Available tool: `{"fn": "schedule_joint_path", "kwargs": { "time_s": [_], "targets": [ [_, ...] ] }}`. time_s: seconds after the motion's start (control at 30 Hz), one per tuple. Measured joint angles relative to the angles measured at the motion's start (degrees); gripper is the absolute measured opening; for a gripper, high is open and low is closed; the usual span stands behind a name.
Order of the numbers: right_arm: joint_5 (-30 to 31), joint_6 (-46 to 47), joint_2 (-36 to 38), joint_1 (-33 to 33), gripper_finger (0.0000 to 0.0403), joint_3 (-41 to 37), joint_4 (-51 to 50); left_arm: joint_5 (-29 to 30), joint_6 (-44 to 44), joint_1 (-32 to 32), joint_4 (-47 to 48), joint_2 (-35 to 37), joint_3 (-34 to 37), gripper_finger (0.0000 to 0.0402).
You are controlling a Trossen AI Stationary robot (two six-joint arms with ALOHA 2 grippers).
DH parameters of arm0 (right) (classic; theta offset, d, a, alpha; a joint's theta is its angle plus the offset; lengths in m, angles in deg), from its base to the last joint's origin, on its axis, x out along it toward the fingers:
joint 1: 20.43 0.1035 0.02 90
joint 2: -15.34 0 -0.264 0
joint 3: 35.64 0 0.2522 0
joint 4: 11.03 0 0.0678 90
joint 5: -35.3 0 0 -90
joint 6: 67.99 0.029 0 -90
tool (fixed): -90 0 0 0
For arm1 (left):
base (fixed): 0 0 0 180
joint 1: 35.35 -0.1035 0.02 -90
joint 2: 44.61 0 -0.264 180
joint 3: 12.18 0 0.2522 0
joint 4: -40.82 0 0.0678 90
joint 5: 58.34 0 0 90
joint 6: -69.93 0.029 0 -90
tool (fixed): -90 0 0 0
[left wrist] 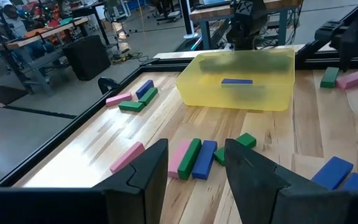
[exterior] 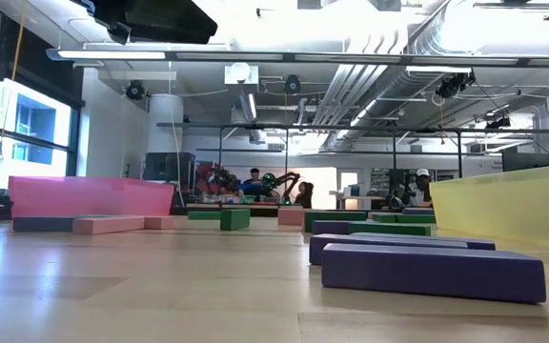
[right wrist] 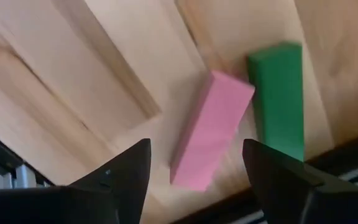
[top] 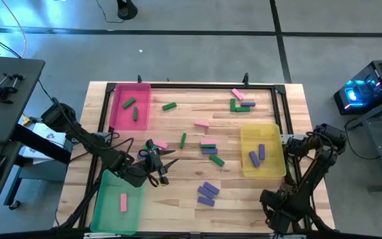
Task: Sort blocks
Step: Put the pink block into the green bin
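Small green, pink and purple blocks lie flat and scattered on the wooden table. These include a purple group [top: 207,192], a pink, green and purple row [top: 208,147] and a far cluster [top: 241,103]. My left gripper [top: 167,170] hovers open left of the table's middle, pointing right, holding nothing. In its wrist view the same row [left wrist: 191,158] lies ahead of its fingers. My right arm is folded at the table's near right corner. My right gripper [right wrist: 194,180] is open, with a pink block [right wrist: 213,127] between its fingers farther off and a green block [right wrist: 278,99] beside it.
A pink tray [top: 131,106] at the far left holds two green blocks. A green tray [top: 118,202] at the near left holds one pink block. A yellow tray [top: 262,151] at the right holds two purple blocks. A black frame [top: 197,85] borders the table's far side.
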Motion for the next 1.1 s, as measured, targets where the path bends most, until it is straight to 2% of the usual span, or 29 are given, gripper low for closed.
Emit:
{"fn": "schedule_joint_path", "kwargs": {
  "time_s": [0.1, 0.27, 0.47, 0.63, 0.77, 0.97, 1.1],
  "targets": [
    [-1.84, 3.04, 0.0, 0.81, 0.0245, 0.02, 0.67, 0.0, 0.0, 0.0, 0.08, 0.0, 0.0, 0.0145],
    [-1.58, 7.62, 0.24, 1.6, 0.0234, -1.73, 2.09, 0.0, 0.0, 0.02, 0.1, 0.0, 0.0, 0.0145],
    [-1.07, 8.26, 0.73, 1.33, 0.0222, -8.58, 13.21, -1.52, 0.0, 0.04, 0.1, -0.02, 0.0, 0.0145],
    [-1.57, 7.21, 0.97, 0.38, 0.0209, -9.86, 14.52, -1.86, -0.67, 0.46, 0.11, -0.02, 0.07, 0.0145],
    [-1.15, 5.31, 0.85, -0.08, 0.0177, -9.81, 14.84, -1.86, -1.03, 0.7, 0.13, -0.02, 0.07, 0.0145],
    [3.03, 3.73, 0.84, -0.12, 0.0076, -9.77, 15.28, -1.86, -1.05, 0.7, 0.13, -0.02, 0.07, 0.0145],
    [8.8, 1.69, 0.96, -0.06, 0.0069, -9.56, 16.93, -1.88, -1.03, 0.7, 0.11, -0.02, 0.07, 0.0145]
  ]
}}
